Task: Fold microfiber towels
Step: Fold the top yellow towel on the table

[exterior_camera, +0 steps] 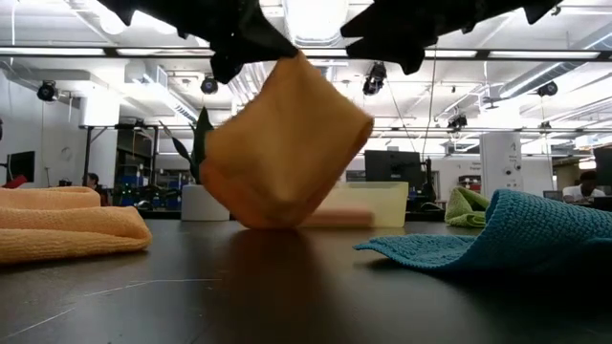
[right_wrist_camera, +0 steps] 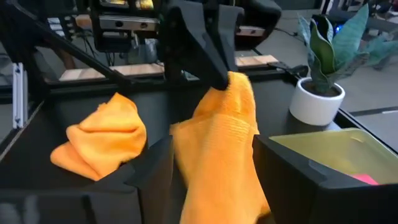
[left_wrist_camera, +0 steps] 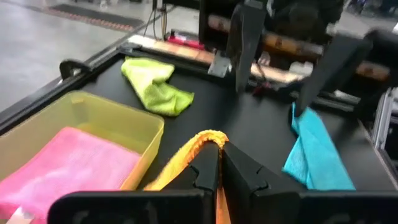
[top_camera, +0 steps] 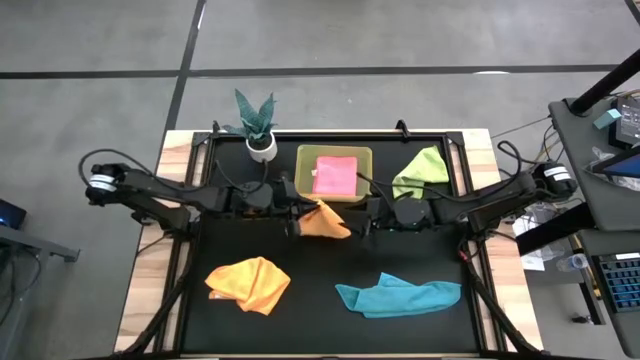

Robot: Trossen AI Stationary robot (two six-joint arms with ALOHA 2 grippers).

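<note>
An orange-yellow towel (top_camera: 327, 222) hangs over the table's middle, between my two grippers. My left gripper (top_camera: 297, 215) is shut on its top. My right gripper (right_wrist_camera: 211, 162) is open just to the towel's right, one finger on either side of the hanging cloth (right_wrist_camera: 217, 143). A second orange-yellow towel (top_camera: 250, 284) lies crumpled at the near left and a teal towel (top_camera: 400, 296) at the near right. A lime green towel (top_camera: 422, 172) lies at the far right. A pink towel (top_camera: 335, 175) lies folded flat in the yellow-green bin (top_camera: 304, 160). My left gripper pinches a folded top edge of the orange-yellow towel (left_wrist_camera: 208, 140) between its two shut fingers. The fingers come almost level from the table's left. The towel hangs slack below them, and its lower end (exterior_camera: 273, 220) reaches the table top. My right gripper: whether its open fingers touch the cloth between them, I cannot tell.
A potted plant (top_camera: 257, 125) in a white pot stands at the far edge, left of the bin. A raised black frame (top_camera: 330, 136) borders the dark table top. Bare table lies between the two near towels.
</note>
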